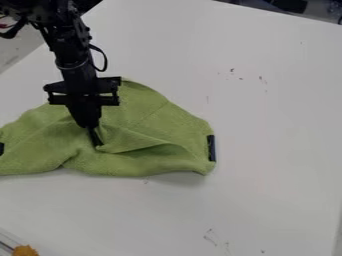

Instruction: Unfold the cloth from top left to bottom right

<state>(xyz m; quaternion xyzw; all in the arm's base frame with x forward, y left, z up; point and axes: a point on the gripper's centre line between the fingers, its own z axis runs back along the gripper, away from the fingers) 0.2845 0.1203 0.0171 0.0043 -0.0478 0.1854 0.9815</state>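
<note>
The gripper meets the green cloth, rumpled beneath and around its jaws; whether they clench it, one cannot tell. Likely step 1, securing a fold; next calls for drawing it toward bottom right.

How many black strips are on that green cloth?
2: one black strip at the right edge of the cloth, another black strip at the far left. Folds may hide more.

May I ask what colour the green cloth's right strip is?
The strip is black, seen best in camera view.
</note>
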